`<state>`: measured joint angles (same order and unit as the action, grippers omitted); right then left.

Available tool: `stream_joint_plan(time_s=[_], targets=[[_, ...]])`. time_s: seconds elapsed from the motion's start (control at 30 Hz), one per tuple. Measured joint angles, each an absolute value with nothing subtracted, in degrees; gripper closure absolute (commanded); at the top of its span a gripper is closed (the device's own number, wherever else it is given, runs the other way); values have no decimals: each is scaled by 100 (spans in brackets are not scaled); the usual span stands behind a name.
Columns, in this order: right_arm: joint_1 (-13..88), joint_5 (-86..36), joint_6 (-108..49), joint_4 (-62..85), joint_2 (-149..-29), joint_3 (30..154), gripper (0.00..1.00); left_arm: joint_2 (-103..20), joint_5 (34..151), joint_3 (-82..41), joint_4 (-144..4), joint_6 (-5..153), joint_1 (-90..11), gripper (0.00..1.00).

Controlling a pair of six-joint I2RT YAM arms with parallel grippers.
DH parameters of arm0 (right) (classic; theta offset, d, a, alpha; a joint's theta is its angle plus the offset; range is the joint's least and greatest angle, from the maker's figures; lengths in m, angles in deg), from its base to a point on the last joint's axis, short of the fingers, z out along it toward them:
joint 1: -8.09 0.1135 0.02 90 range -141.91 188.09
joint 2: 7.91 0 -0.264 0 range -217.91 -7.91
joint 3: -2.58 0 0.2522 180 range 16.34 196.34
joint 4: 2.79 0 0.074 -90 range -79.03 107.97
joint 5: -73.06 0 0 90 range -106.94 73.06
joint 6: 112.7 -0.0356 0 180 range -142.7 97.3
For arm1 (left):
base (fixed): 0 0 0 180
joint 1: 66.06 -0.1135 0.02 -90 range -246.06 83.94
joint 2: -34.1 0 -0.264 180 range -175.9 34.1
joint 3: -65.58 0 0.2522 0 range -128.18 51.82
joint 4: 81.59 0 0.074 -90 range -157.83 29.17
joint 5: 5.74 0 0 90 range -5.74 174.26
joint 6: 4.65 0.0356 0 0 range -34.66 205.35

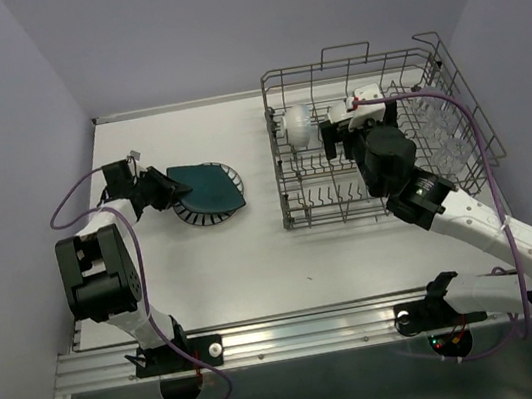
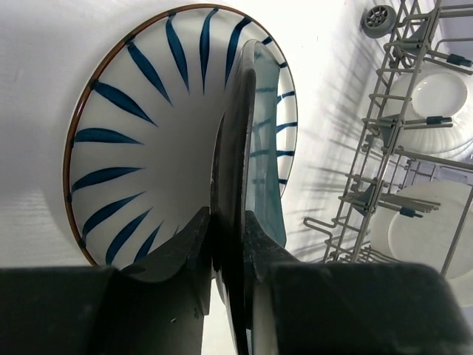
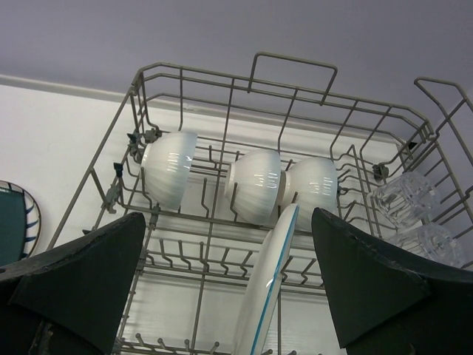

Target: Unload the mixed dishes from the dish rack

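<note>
The table carries the dish rack on its right side, with the right jaws spread wide above an upright blue-rimmed plate in it. Left of the rack, the left jaws are clamped on the dark teal plate, over a flat blue-striped plate. Three white bowls and clear tumblers sit in the rack.

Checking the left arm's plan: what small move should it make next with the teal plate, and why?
Probably lower the teal plate flat onto the blue-striped plate: the left gripper pinches its rim, and it hangs tilted over the striped one.
</note>
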<state>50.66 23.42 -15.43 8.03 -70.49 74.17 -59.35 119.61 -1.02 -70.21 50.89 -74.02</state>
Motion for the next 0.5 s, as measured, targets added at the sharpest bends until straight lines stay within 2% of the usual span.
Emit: stream_joint_plan(time_s=[0.23,0.27,0.4,0.5], targets=[[5066,2342,-1552,809,-6971,7410,0,-6047,12003,-104,-7132,5102,-7402,99],[5066,2337,-1556,805,-6938,7399,0,-6053,11994,-110,-7125,5104,-7402,91],[5066,2309,-1569,807,-6870,7382,0,-6097,11915,-224,-6953,5178,-7404,70],[5063,2263,-1569,809,-6864,7369,0,-6147,11793,-342,-6765,5277,-7398,65]])
